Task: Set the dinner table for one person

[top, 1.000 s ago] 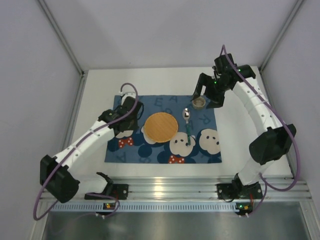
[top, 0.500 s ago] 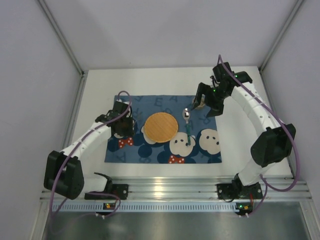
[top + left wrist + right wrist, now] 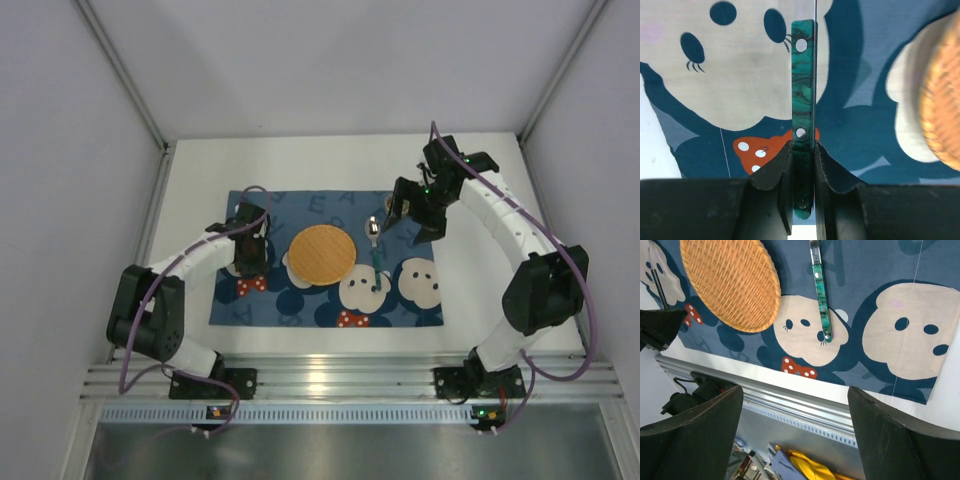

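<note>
The dinner table [image 3: 200,170] is white, with a blue bear-print placemat [image 3: 320,205] on it. A round wicker plate [image 3: 321,254] lies at the mat's middle and shows in both wrist views [image 3: 730,285] [image 3: 940,100]. A spoon [image 3: 374,245] with a green handle [image 3: 821,305] lies right of the plate. My left gripper [image 3: 250,253] [image 3: 802,145] is over the mat's left part, shut on a green-handled piece of cutlery [image 3: 803,80]. My right gripper [image 3: 413,212] [image 3: 795,390] hangs open over the mat's far right corner, nothing between its fingers. A small tan cup [image 3: 392,208] peeks out beside it.
The ribbed aluminium rail [image 3: 330,380] runs along the near edge, with both arm bases bolted to it. Grey walls close the table in at the left, back and right. Bare white tabletop [image 3: 480,270] lies right of the mat.
My left arm has folded back toward its base, drawing its gripper nearer along the mat's left side. My right gripper has tilted and shifted off the cup, jaws still wide.
</note>
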`<move>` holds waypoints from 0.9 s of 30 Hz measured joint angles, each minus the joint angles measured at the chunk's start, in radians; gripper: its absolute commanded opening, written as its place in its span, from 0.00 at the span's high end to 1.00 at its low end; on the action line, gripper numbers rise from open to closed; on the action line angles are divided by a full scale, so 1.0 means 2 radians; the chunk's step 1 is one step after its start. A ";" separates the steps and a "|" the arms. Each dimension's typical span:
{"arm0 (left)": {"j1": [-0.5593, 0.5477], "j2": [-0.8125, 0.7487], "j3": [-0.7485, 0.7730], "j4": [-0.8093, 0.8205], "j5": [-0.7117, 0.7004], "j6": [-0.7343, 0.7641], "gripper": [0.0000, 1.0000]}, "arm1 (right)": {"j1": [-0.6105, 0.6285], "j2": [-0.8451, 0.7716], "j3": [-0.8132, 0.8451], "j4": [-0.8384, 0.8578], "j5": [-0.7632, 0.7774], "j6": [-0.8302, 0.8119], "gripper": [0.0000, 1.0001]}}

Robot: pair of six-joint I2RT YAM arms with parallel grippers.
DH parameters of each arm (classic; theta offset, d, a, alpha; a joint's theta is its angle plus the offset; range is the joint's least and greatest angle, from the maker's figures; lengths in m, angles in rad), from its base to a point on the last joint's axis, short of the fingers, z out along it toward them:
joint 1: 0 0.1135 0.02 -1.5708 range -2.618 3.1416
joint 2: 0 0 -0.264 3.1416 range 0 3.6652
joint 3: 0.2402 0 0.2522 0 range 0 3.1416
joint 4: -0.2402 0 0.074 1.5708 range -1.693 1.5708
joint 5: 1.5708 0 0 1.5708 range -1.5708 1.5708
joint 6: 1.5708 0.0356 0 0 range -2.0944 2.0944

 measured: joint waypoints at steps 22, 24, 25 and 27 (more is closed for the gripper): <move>0.001 0.039 0.014 -0.034 -0.027 -0.017 0.44 | -0.018 0.000 -0.002 0.004 -0.004 -0.022 0.15; 0.001 0.039 0.016 -0.037 -0.030 -0.017 0.40 | -0.018 0.000 -0.007 0.006 -0.003 -0.024 0.15; 0.001 0.039 0.017 -0.039 -0.031 -0.016 0.38 | -0.018 0.000 -0.009 0.006 -0.003 -0.024 0.15; 0.001 0.038 0.020 -0.042 -0.035 -0.016 0.32 | -0.018 0.000 -0.012 0.006 -0.003 -0.026 0.15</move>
